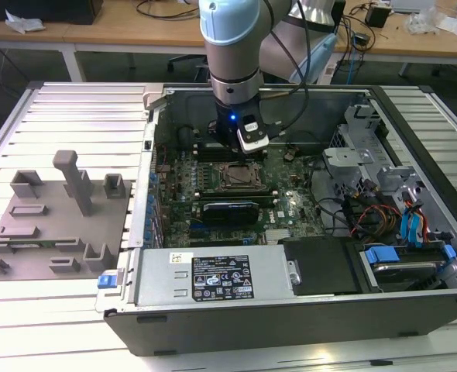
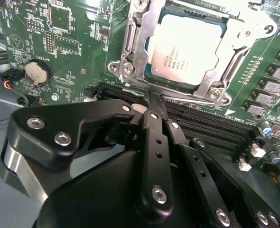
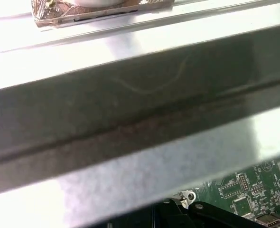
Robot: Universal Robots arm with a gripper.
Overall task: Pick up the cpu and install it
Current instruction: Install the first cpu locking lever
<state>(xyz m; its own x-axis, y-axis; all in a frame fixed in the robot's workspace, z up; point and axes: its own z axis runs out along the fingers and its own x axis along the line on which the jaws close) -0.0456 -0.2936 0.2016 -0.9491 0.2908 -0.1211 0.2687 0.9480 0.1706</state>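
Inside the open computer case [image 1: 414, 310], the cpu [image 2: 185, 47] lies seated in the metal-framed socket [image 2: 130, 57] of the green motherboard [image 2: 59, 52], while the gripper [image 2: 154, 102] hangs just beside the socket's edge with its black fingers [image 2: 152, 123] pressed together, holding nothing.
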